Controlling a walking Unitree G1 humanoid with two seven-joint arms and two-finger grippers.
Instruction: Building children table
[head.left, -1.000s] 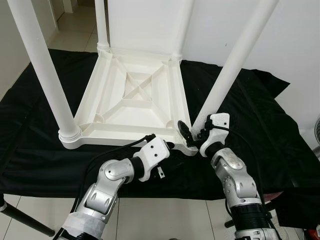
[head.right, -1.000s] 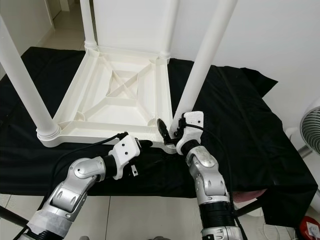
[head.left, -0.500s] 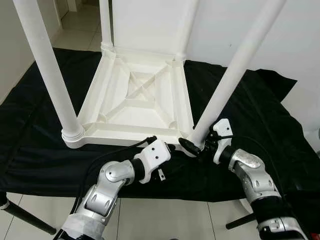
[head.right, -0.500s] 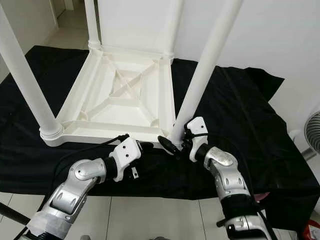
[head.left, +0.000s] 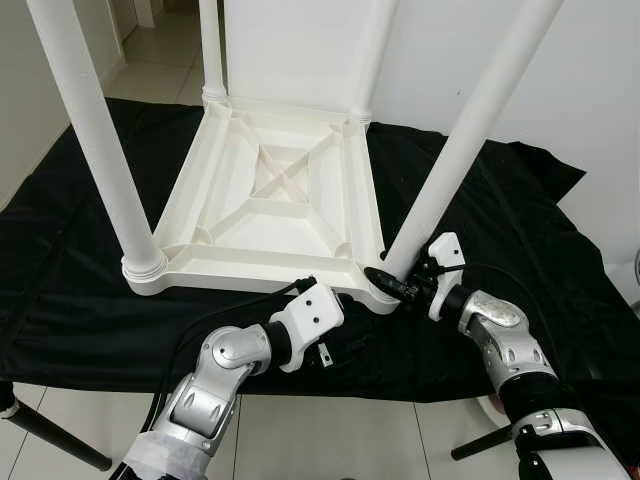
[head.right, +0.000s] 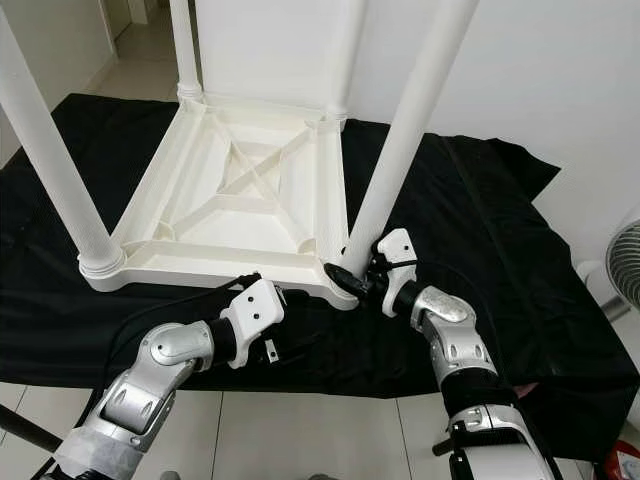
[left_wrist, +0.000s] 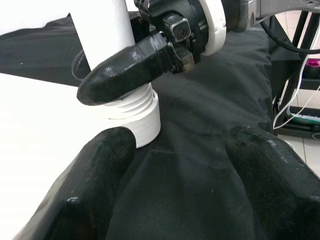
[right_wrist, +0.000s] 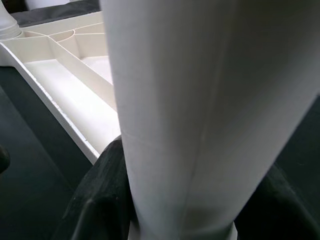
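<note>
A white children's table (head.left: 270, 200) lies upside down on a black cloth, its legs pointing up. The near right leg (head.left: 470, 130) stands in the corner socket (left_wrist: 135, 110). My right gripper (head.left: 395, 283) reaches in from the right at that leg's base, one black finger (left_wrist: 125, 70) across the front. In the right wrist view the leg (right_wrist: 200, 100) sits between both fingers (right_wrist: 100, 200), which press against it. My left gripper (left_wrist: 180, 150) hovers open just in front of the same corner, over the cloth, holding nothing.
The black cloth (head.left: 560, 230) covers a low platform with its front edge near my arms. The near left leg (head.left: 95, 140) and two far legs rise tall. A white wall stands behind, a fan (head.right: 625, 270) at the right, tiled floor below.
My right arm swung out to the right and its gripper turned sideways, closing around the base of the near right leg. The left gripper stayed in place.
</note>
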